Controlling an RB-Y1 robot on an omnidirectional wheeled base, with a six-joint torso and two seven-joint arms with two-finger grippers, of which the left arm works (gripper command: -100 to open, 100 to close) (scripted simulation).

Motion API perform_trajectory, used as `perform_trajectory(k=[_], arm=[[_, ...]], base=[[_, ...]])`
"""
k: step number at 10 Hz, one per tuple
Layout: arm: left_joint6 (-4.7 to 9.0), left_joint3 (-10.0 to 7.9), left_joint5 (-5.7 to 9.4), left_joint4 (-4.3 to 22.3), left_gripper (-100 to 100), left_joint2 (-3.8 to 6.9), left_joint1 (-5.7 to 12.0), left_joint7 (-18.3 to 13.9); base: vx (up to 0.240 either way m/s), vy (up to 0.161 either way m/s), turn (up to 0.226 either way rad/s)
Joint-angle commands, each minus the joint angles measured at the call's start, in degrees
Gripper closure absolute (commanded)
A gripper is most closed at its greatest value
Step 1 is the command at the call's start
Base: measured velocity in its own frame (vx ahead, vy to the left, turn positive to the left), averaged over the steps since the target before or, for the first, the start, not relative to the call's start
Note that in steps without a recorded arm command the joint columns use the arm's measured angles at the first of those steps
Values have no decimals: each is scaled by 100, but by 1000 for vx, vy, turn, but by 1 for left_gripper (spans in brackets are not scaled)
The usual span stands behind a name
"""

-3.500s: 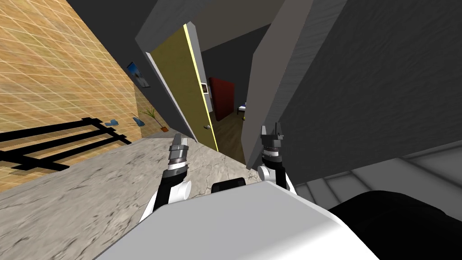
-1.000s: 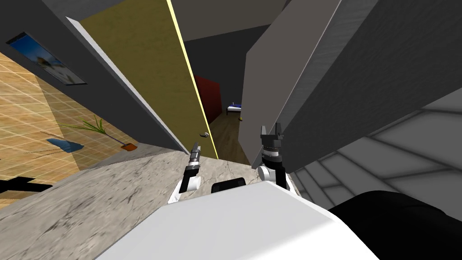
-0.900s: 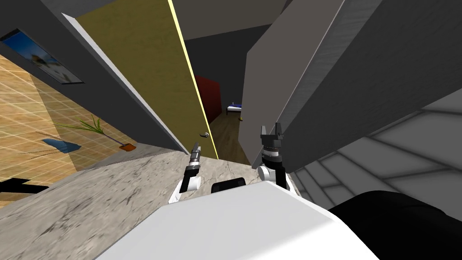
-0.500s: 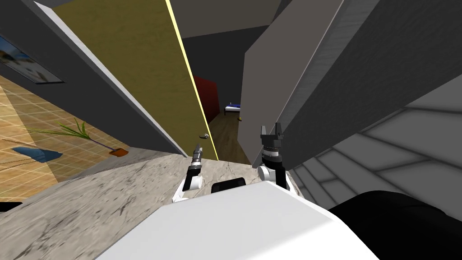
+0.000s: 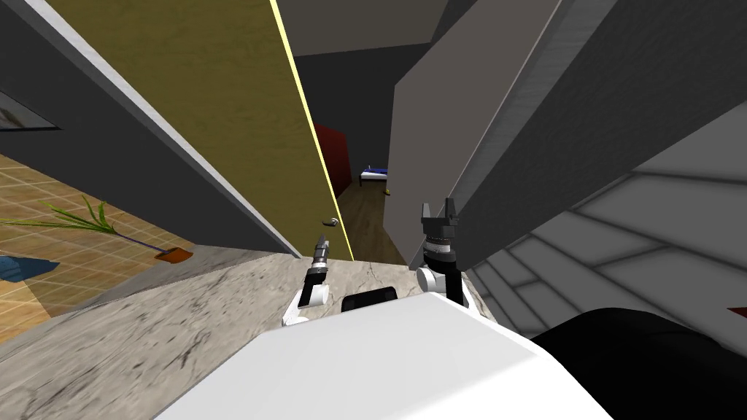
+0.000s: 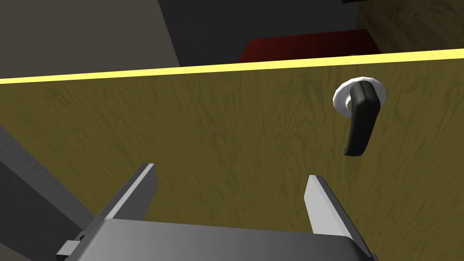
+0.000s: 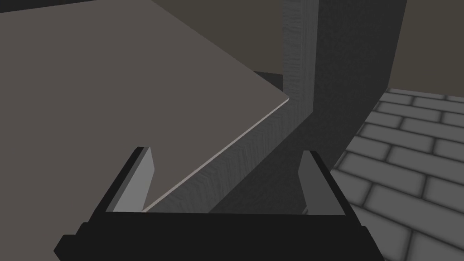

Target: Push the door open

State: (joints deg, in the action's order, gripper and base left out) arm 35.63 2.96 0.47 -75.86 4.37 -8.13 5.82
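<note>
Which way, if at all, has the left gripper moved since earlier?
Yes: left gripper has shifted inward toward the unmoved right gripper, nearer the door handle.

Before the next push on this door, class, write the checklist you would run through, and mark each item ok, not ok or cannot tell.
1. Left end effector open and holding nothing: ok.
2. It points at the flat face of the olive door, with the dark lever handle off to one side and not between the fingers: ok.
3. Fingertips touching the door: cannot tell.
4. Door stands ajar, with wooden floor showing through the gap: ok.
5. Right end effector open, by the grey door frame, apart from the door: ok.
6. Space behind the door free for its swing: cannot tell, hidden.
</note>
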Motion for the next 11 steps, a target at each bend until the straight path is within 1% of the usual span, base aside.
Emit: perform_trajectory(k=[1, 5, 6, 10, 11], arm=[[50, -6, 11, 160, -100, -15, 65, -2], [205, -21, 79, 804, -100, -73, 324, -44], [205, -21, 79, 830, -100, -73, 324, -44], [350, -34, 144, 1456, -100, -145, 567, -84], [350, -34, 144, 1456, -100, -145, 567, -84]], base=[[32, 86, -39], [39, 106, -108], [39, 104, -38], [25, 101, -105], [6, 93, -26]])
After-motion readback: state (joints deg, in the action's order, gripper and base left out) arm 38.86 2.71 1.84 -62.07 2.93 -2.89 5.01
